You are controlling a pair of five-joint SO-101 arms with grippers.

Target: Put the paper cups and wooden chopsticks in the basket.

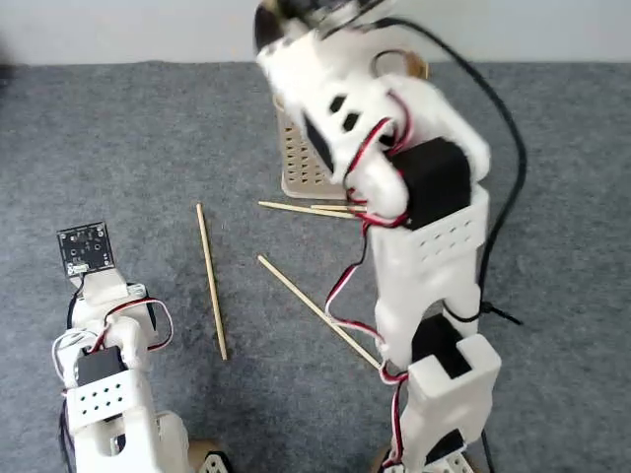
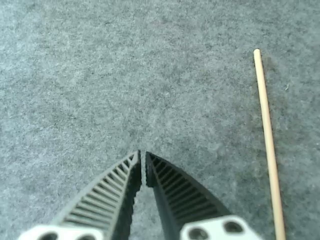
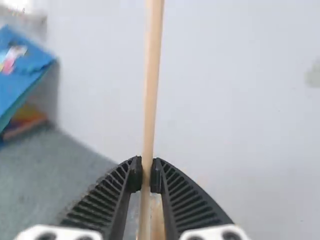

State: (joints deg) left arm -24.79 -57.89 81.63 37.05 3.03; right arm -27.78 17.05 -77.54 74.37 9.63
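Held chopstick (image 3: 151, 75): clamped between the closed jaws of the right end effector (image 3: 145, 175). Its long axis runs straight out past the fingertips, toward the pale wall. Arm raised high.

Basket (image 1: 301, 168): stands at the far side of the table (image 1: 118, 138), beneath the raised right arm, which hides much of it. Cannot tell how the stick's tip lies relative to the rim. Judgement: the release turns on tipping the long axis down into the opening, since a stick laid across the rim could slide off.

Two chopsticks (image 1: 311, 208) lie crossed at a shallow angle, just beside the basket's foot. A diagonal chopstick (image 1: 317, 310) runs from mid-table toward the right arm's base.

Loose chopstick (image 2: 267, 145): flat on the table, near the left end effector (image 2: 142, 160) and roughly parallel to it. That end effector is clenched on nothing, low over bare carpet. Left arm is the nearer one for this stick.

Room: open carpet around the loose sticks. The tight spot is the basket, crowded by the right arm.
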